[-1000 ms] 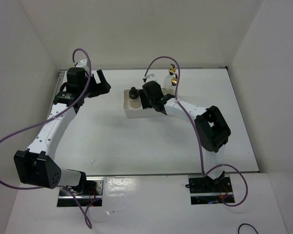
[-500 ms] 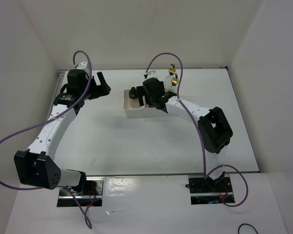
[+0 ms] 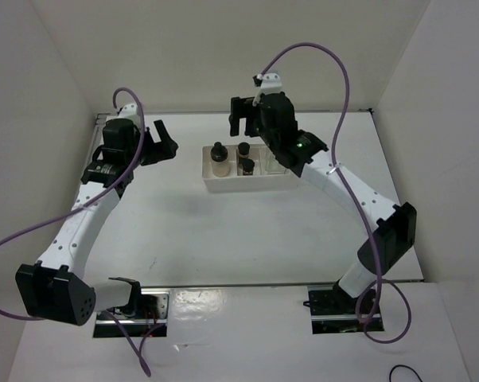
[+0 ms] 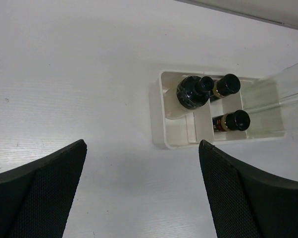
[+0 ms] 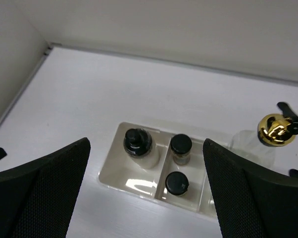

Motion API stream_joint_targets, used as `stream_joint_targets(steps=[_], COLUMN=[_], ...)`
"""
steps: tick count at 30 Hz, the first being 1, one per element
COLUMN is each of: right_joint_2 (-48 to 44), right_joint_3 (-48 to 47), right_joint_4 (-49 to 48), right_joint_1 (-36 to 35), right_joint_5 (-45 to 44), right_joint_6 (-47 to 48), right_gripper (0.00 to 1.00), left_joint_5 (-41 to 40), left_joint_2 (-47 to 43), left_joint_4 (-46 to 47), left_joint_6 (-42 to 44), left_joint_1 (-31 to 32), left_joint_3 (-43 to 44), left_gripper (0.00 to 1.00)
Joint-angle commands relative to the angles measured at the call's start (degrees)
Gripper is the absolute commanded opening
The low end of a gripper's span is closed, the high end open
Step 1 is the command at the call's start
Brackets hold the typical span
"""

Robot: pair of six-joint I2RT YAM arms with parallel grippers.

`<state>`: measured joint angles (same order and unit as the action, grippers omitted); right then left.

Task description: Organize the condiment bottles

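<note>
Clear glass bottles (image 4: 280, 91) barely show against the white tray (image 4: 158, 116), cut off at right. Round black-capped jars (image 5: 180, 148) stand upright; left gripper (image 3: 166, 139) and right gripper (image 5: 146, 143) jaws spread, empty.

The tray (image 3: 209, 185) sits on the tabletop (image 3: 223, 239) near its far edge, about midway between the left and right edges, with its long side along that edge. The wider jar (image 3: 218, 157) stands in its left compartment. The middle compartment holds the far small jar (image 3: 243, 150) and, before it, the near small jar (image 3: 247, 165). A tall bottle (image 4: 280, 94) stands in the right compartment.
</note>
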<state>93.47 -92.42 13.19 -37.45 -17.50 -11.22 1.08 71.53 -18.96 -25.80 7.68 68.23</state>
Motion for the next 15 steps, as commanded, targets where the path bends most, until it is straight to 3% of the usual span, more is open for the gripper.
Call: stream_joint_targets(steps=[1, 7, 15], right_joint_2=[-5.99, -21.46, -32.28], right_joint_3=[-0.40, 17.77, 31.13], right_joint_4=[-0.70, -10.37, -3.79], right_joint_1=[-0.25, -0.25, -0.25], right_joint_5=[1.41, -2.09, -9.49], right_joint_6=[0.76, 1.38, -6.16], right_gripper=[0.99, 0.99, 0.99], left_joint_5=[-1.26, 2.68, 0.94], left_joint_2=[-2.44, -6.56, -11.93], left_joint_4=[1.82, 3.05, 5.60], left_joint_6=[1.63, 2.86, 4.80], left_joint_1=[-0.30, -0.30, -0.30], left_joint_3=[-1.08, -4.75, -9.77], left_gripper=[1.00, 1.00, 1.00])
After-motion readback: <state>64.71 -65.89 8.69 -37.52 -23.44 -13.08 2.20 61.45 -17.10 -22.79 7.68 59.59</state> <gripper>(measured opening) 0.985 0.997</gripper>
